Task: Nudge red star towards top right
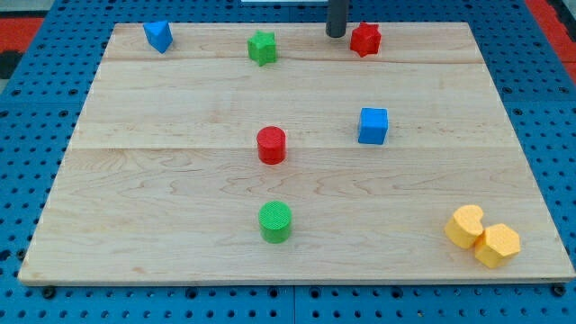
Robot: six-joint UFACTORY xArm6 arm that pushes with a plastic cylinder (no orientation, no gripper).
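Yellow blocks sit nearest the view's bottom right: a yellow heart (464,225) touching a yellow hexagonal block (498,245) on the pale wooden board (180,198). Left of them stands a green cylinder (275,221), then a red cylinder (271,145) mid-board and a blue cube (373,125) to its right. Along the far edge lie a blue block (158,36) of unclear shape, a green star (262,47) and the red star (365,39), the block to be nudged, already near the board's top edge, right of centre.

My tip (336,34) stands just beside the red star on its left; whether they touch cannot be told. No claw exists on this rod, so there is nothing to spread or pinch.

A good nudge likely needs contact from the star's lower left, pushed short and slow, since little board remains beyond it.

Most of the rod is cut off by the view's top, and the star's far side is hidden.
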